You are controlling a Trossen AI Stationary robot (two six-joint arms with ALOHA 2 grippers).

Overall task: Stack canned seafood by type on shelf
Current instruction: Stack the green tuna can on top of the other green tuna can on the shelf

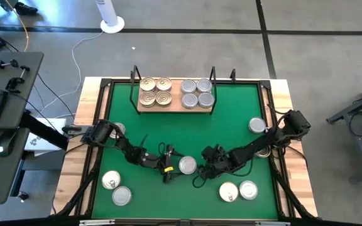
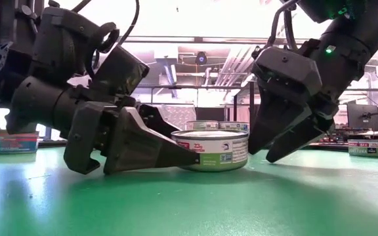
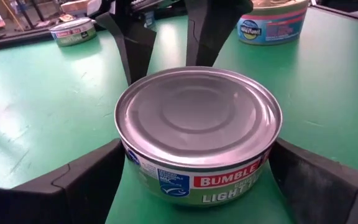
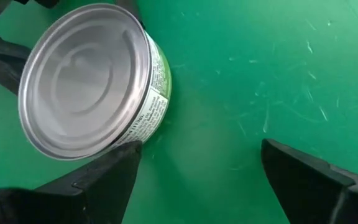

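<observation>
The left pincer [image 1: 170, 168] lies low on the green mat [image 1: 231, 119], its fingers [image 3: 86, 186] spread to either side of a silver-lidded can [image 1: 188, 165] without pinching it. The left wrist view and the low view show the can's red and green label. The right pincer [image 1: 207, 164] comes at the same can from the other side, fingers also spread; in the right wrist view one finger [image 4: 114, 177] is just beside the can's wall and the other stands well apart over bare mat. The low view alone shows the angles: the left pincer [image 2: 176, 154] is nearly level with the surface, the right pincer [image 2: 274, 147] tilted down with its tips above the mat.

From above, both arms reach inward from the mat's side edges, elbows bent. Beyond the can, at the mat's far edge, stands the shelf [image 1: 175, 107], holding four gold-lidded cans [image 1: 155, 91] beside four silver-lidded ones [image 1: 197, 92]. More loose cans [image 1: 116, 188] lie on the mat around the arms.
</observation>
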